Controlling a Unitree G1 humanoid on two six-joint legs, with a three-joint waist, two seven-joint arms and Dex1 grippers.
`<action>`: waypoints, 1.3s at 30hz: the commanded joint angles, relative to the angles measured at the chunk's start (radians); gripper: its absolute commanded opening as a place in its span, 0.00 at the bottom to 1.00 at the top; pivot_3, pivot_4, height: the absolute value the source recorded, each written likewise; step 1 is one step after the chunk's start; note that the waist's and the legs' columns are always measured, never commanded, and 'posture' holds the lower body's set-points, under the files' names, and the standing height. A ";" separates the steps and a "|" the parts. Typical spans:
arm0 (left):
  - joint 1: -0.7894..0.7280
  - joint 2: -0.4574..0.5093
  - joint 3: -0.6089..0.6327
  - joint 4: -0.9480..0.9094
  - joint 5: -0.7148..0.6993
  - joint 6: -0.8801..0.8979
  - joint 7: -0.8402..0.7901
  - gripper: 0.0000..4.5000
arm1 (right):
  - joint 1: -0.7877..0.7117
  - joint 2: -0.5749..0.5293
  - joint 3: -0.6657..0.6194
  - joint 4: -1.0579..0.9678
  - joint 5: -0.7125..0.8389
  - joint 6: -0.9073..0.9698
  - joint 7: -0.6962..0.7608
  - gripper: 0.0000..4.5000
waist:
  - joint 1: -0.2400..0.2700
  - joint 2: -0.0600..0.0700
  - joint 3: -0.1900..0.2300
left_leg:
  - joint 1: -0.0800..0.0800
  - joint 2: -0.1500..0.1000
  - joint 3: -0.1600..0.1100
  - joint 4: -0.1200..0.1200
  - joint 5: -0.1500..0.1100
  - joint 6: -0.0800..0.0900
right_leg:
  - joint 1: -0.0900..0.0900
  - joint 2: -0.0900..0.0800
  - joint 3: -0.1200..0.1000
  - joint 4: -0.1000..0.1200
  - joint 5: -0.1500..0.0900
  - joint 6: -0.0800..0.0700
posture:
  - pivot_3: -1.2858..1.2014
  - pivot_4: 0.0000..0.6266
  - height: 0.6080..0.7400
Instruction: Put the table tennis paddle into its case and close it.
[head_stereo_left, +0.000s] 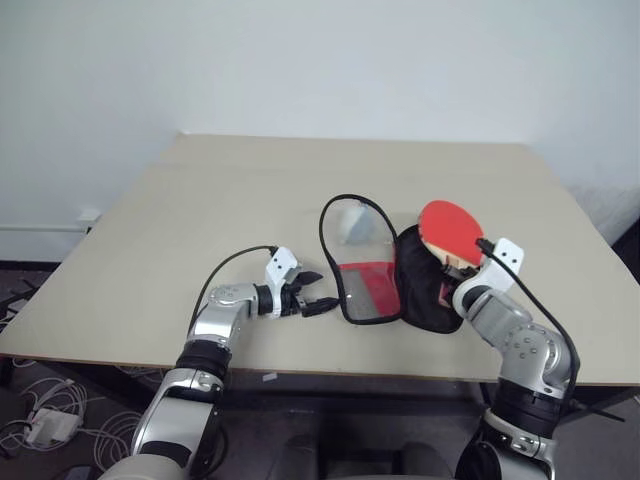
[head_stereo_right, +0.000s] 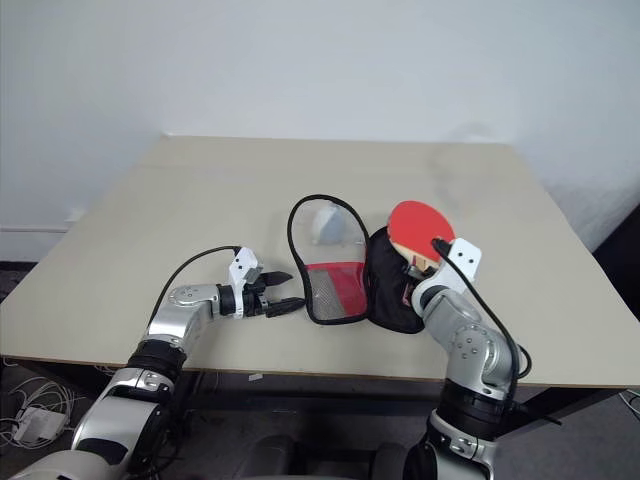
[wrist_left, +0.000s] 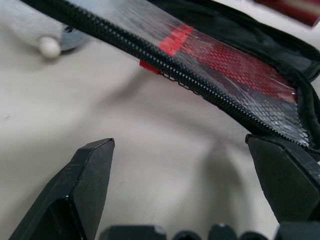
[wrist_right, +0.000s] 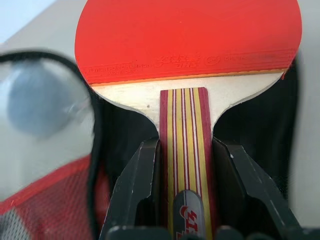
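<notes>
Our right gripper (wrist_right: 186, 165) clamps the paddle (head_stereo_left: 450, 226) by its handle above the case's (head_stereo_left: 385, 275) black half; our left gripper (head_stereo_left: 318, 292) gapes empty beside the clear flap. If the rim snags the blade, the case may slide away

Beige table (head_stereo_left: 200, 200), open case (head_stereo_left: 385, 275) lying near its front edge, clear half beside black half

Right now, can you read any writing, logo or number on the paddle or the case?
Paddle: a line of small embossed print along the lower edge of the red rubber, too small to read.
Paddle handle: a red logo on a silver badge, letters not legible.
Case: no writing visible.
</notes>
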 joint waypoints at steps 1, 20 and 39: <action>-0.042 -0.003 0.001 0.005 0.006 -0.025 -0.010 1.00 | 0.025 0.007 0.010 -0.042 -0.028 -0.033 -0.023 0.25 | 0.000 0.000 0.000 | 0.000 0.000 0.000 0.000 0.000 0.000 | 0.000 0.000 0.000 0.000 0.000 0.000 | 0.52 0.00 1.00; -0.074 -0.025 0.001 0.067 0.026 -0.055 -0.021 1.00 | 0.108 0.065 0.117 -0.045 -0.039 -0.056 -0.025 0.25 | 0.000 0.000 0.000 | 0.000 0.000 -0.001 -0.001 0.000 0.000 | 0.001 0.000 -0.002 -0.001 0.000 0.000 | 0.52 0.00 1.00; -0.087 -0.032 0.007 0.093 0.032 -0.071 -0.021 1.00 | 0.095 0.038 0.200 -0.059 -0.047 -0.024 -0.022 0.25 | -0.002 0.000 0.000 | 0.000 0.000 -0.001 -0.001 0.000 0.000 | 0.000 0.000 -0.001 -0.001 0.000 0.000 | 0.52 0.00 1.00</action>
